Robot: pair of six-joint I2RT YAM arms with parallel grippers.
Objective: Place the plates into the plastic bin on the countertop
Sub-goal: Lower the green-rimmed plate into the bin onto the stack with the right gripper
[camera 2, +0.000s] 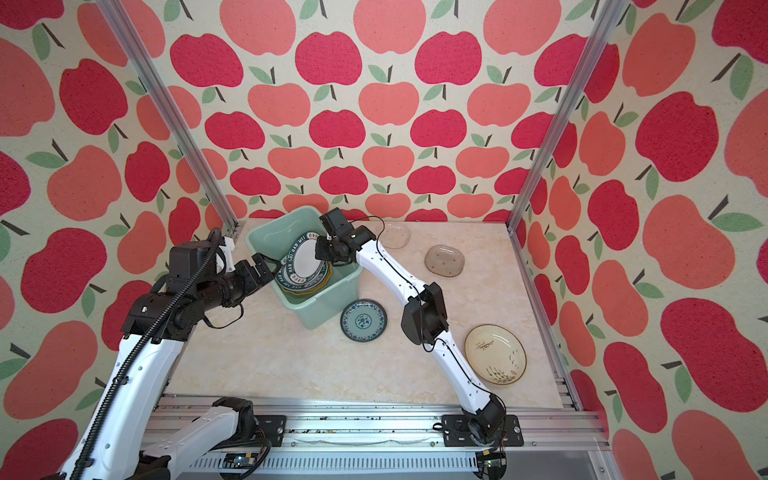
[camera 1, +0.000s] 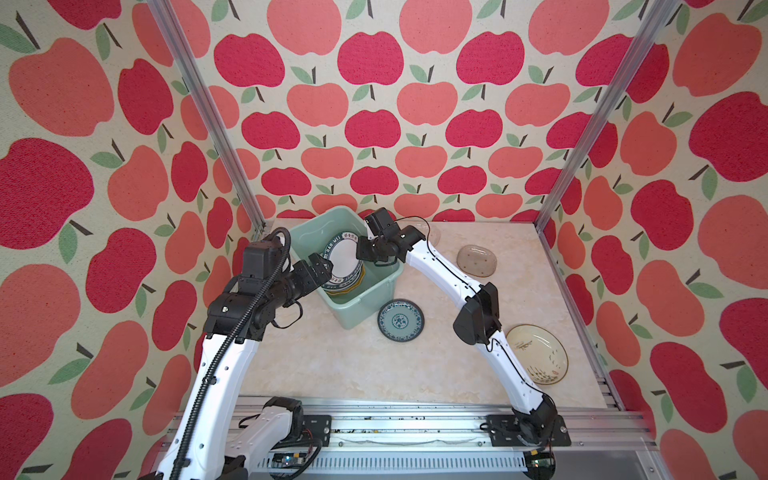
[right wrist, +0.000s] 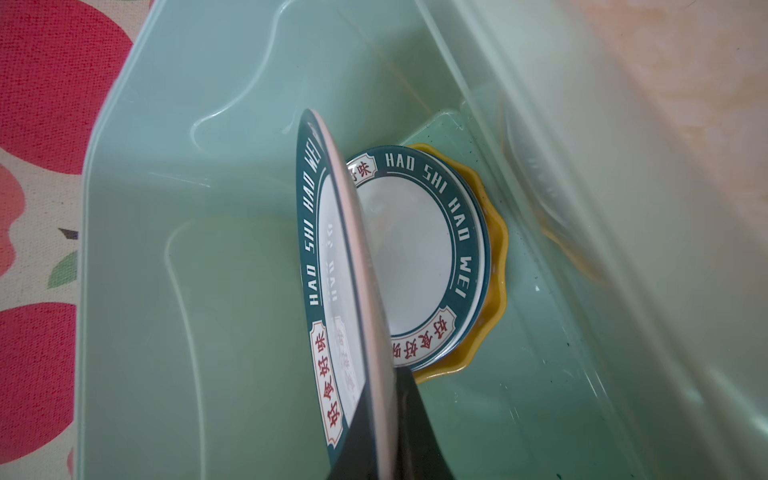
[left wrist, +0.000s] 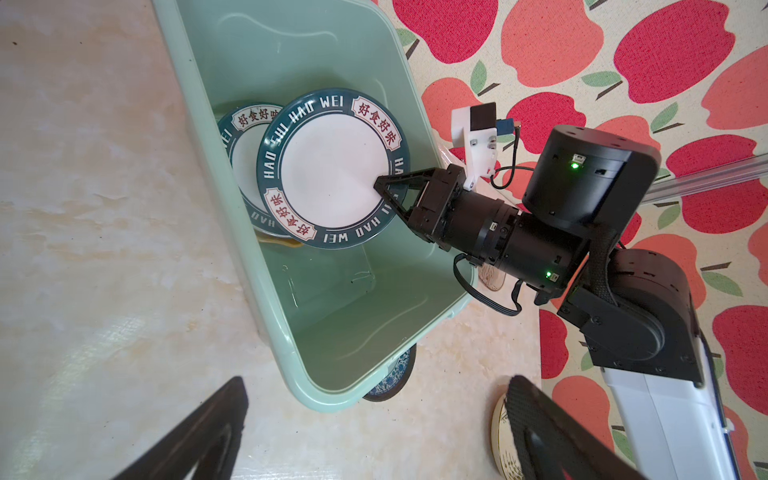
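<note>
Right gripper (left wrist: 378,185), clamped on the lettered plate (left wrist: 328,170), holds it tilted inside the plastic bin (left wrist: 291,50) — stack (right wrist: 415,257) just beneath. Left gripper (camera 1: 323,266) gapes empty at the bin's rim.

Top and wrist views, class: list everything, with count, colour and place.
countertop: one, beige, throughout
bin: one, mint, back left
held plate: one, white, dark lettered rim, tilted in bin
flat plate: at least one, same, lying in bin
yellow plate: one, yellow, under flat plate
teal plate: one, teal, beside bin
cream plate: one, cream, near right
smoky dish: one, brownish, right of bin
clear dish: one, clear, back edge
left tool: one, black, open at bin rim
right tool: one, black, shut on held plate
</note>
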